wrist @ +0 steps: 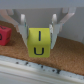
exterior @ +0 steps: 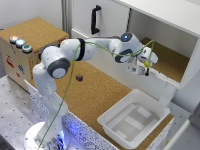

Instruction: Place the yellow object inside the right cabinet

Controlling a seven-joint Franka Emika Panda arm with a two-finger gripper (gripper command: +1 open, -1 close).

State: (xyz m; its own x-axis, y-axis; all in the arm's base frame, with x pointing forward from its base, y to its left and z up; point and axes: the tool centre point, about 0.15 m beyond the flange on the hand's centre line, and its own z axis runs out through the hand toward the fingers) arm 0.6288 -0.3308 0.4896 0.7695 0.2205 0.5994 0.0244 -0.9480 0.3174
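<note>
yellow object (wrist: 38, 42) fills the wrist view, pinched between the tool's (wrist: 38, 31) two pale fingers (wrist: 22, 26), a dark "u"-like mark on its facing side. grip is high on the block, so its lower half hangs free for setting down on cork. in the exterior view the tool (exterior: 145, 69) holds it at the front lip of the right cabinet (exterior: 170, 60), above the cork floor, arm stretched across the bench (exterior: 95, 95).

red cube (wrist: 4, 36) sits just beside the block in the wrist view, probably already on the cabinet floor, though blur makes this unsure; it could crowd the drop spot. white tray (exterior: 134, 119) lies below the reach, small dark cube (exterior: 79, 77) well apart. cabinet's front sill is the main edge to clear.
</note>
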